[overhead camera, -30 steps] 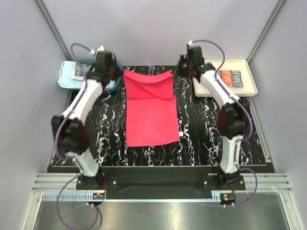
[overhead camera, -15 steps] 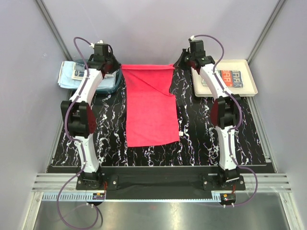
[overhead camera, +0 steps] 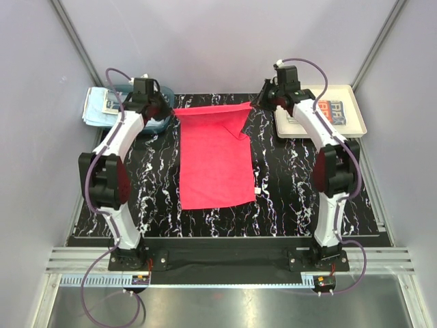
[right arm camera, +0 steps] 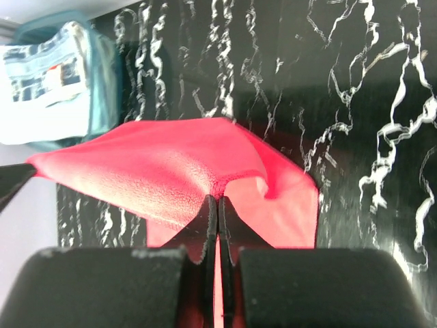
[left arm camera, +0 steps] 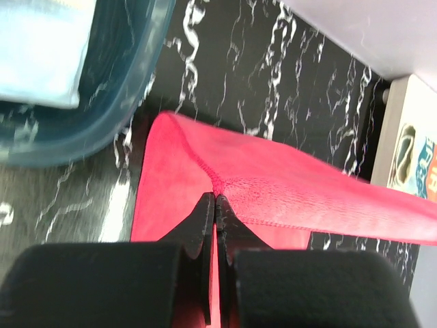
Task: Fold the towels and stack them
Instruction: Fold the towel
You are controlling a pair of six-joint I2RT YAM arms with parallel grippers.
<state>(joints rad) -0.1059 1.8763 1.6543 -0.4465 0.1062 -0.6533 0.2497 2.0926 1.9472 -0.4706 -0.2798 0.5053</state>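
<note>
Top view, clock face with 12 at the far side.

- Red-pink towel (overhead camera: 213,160): centre of the black marbled worktop (overhead camera: 287,178). The near part lies flat, with the near edge toward 6 o'clock. The far edge is raised off the surface at 12 o'clock and stretched between the two claws.
- Left claw (overhead camera: 168,109): at 11 o'clock, clenched on the far-left corner of the red-pink towel. In the left wrist view the fingertips (left arm camera: 205,212) meet with the hem pinched between them, and the cloth rises away in a taut sheet.
- Right claw (overhead camera: 255,102): at 1 o'clock, clenched on the far-right corner. In the right wrist view the fingertips (right arm camera: 207,212) are pressed together on a puckered bit of hem. Just below this corner a slack triangular flap of cloth hangs down over the flat part.
- A small white tag shows at the towel's right edge, toward 4 o'clock.
- Teal basket (overhead camera: 160,123): at 10 o'clock, just beside the left claw. It holds a light blue towel (overhead camera: 94,109) with a patterned towel (overhead camera: 113,102) on top of it.
- Cream tray (overhead camera: 357,123): at 2 o'clock, at the right edge of the worktop. It carries a folded patterned cloth (overhead camera: 332,111), blue with pale and orange marks.
</note>
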